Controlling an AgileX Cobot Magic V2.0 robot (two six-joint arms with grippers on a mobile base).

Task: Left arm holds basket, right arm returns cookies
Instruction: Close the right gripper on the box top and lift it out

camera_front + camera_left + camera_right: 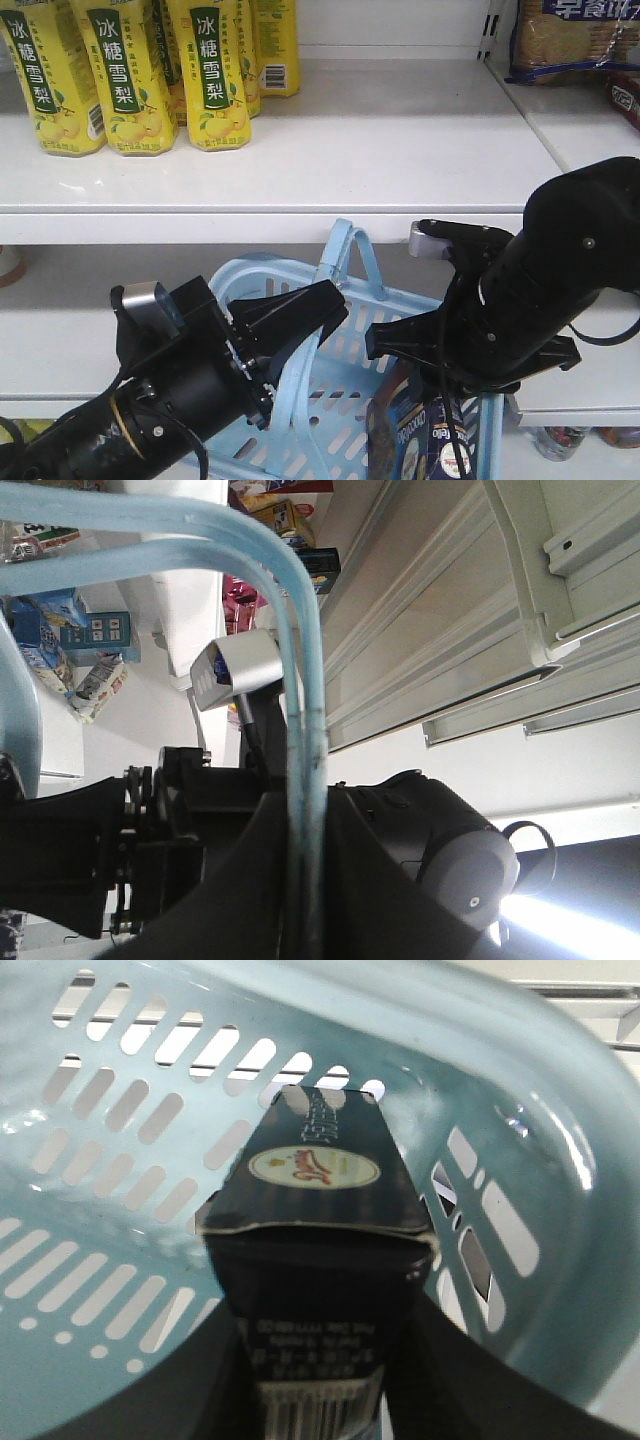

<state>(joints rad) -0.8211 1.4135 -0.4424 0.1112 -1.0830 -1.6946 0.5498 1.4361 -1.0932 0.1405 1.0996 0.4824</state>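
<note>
The light blue basket (350,400) hangs in front of the shelves, one hoop handle (345,250) standing up. My left gripper (315,315) is shut on the other handle (300,680), which runs straight between the jaws of the left gripper (305,880). My right gripper (425,385) reaches down into the basket's right side. It is shut on the cookies (415,435), a dark navy carton. In the right wrist view the cookies (315,1160) stand on end between the jaws of the right gripper (320,1355), barcode side facing the camera, against the slotted basket wall (120,1140).
A white shelf (400,140) runs just above and behind the basket, with yellow drink bottles (130,70) at its left. Biscuit packs (570,40) sit at the top right. Jars (560,440) stand on a lower shelf at the right.
</note>
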